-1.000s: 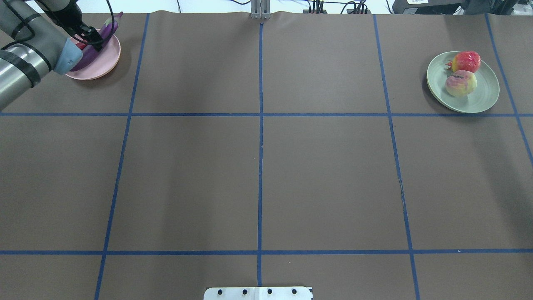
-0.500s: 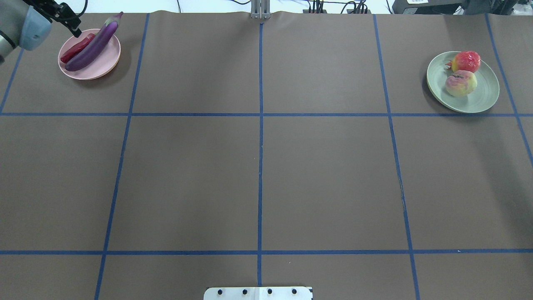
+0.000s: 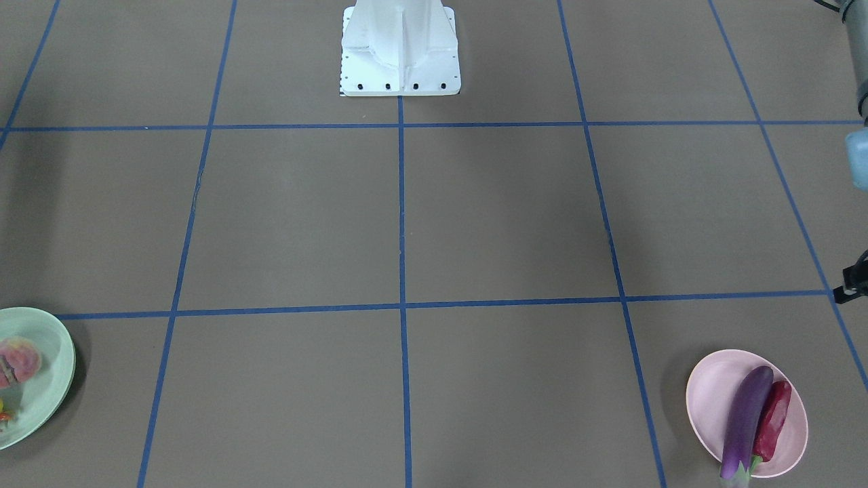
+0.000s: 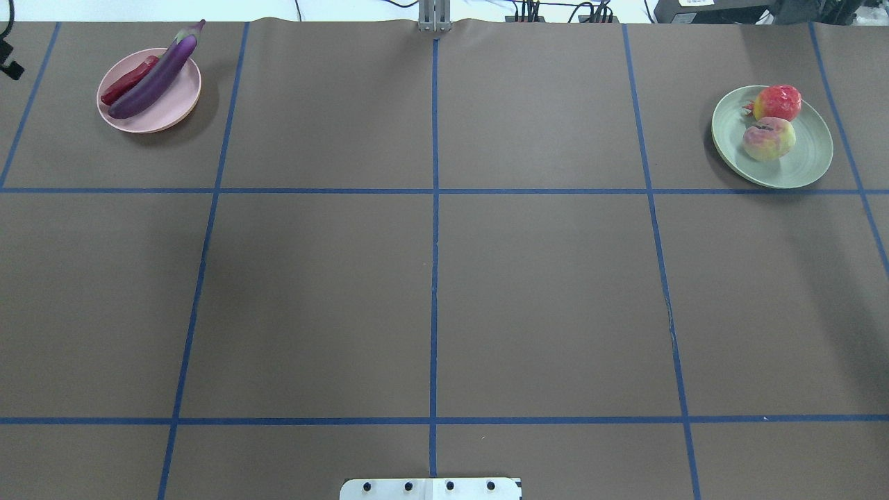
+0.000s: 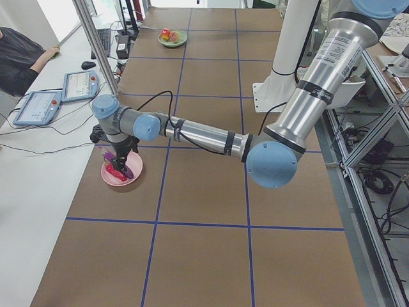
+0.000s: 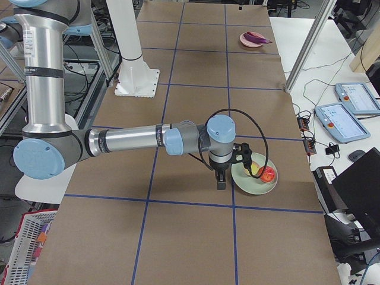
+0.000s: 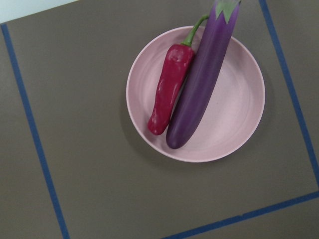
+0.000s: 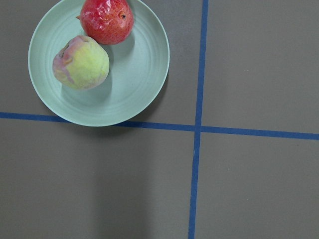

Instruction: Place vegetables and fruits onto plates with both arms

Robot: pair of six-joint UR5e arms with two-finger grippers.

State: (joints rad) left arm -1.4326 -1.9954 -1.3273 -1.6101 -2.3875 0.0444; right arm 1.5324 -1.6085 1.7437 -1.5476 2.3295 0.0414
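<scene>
The purple eggplant (image 4: 156, 73) and the red chili (image 4: 127, 80) lie side by side on the pink plate (image 4: 173, 104) at the far left; they also show in the left wrist view, eggplant (image 7: 199, 84) beside chili (image 7: 169, 89). The bumpy red fruit (image 4: 778, 103) and the pale yellow-pink fruit (image 4: 769, 137) sit on the green plate (image 4: 806, 156) at the far right. My left gripper (image 5: 119, 160) hangs above and beside the pink plate (image 5: 131, 179). My right gripper (image 6: 221, 183) hangs beside the green plate (image 6: 252, 184). Both are open.
The brown mat carries a blue tape grid. The white base block (image 3: 400, 54) stands at the robot's side of the table. Tablets (image 5: 80, 83) and a seated person (image 5: 19, 57) are beyond the far table edge.
My left arm has pulled back from over the pink plate and left the overhead view at the left edge. The eggplant and chili stay on the plate. The fruits have not moved.
</scene>
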